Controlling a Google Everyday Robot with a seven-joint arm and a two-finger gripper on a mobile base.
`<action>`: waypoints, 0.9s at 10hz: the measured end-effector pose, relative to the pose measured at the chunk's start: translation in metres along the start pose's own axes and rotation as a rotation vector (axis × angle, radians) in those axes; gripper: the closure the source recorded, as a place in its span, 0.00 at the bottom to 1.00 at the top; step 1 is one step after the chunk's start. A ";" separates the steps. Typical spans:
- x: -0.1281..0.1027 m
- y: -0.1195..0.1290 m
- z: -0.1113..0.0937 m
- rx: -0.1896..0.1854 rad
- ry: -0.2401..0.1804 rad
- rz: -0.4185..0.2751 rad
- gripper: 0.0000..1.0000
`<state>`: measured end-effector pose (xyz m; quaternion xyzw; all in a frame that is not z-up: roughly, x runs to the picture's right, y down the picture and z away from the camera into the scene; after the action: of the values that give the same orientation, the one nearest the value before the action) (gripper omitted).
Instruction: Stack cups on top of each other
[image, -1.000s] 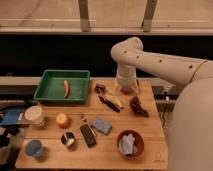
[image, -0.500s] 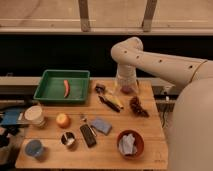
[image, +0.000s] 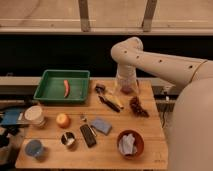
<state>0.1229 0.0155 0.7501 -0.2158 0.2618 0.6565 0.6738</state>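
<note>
Three cups stand apart on the left of the wooden table (image: 150, 150). The cream-white cup (image: 34, 115) is at the left edge. The light-blue cup (image: 34, 148) is at the front left corner. The shiny metal cup (image: 68, 139) with a dark inside is right of it. None is stacked. My gripper (image: 126, 89) hangs at the far right of the table, above a purple bowl (image: 128, 89), well away from the cups.
A green tray (image: 50, 90) with an orange-red item stands at the back left. An orange (image: 62, 120), a dark remote (image: 88, 135), a blue sponge (image: 102, 125), a banana (image: 114, 101) and a reddish-brown bowl (image: 131, 144) with pale cloth lie mid-table.
</note>
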 end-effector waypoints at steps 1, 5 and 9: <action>0.000 0.000 0.000 0.000 0.000 0.000 0.26; 0.000 0.000 0.000 -0.001 0.000 0.000 0.26; 0.001 0.027 -0.002 -0.015 0.001 -0.098 0.26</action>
<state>0.0954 0.0157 0.7495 -0.2340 0.2463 0.6244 0.7033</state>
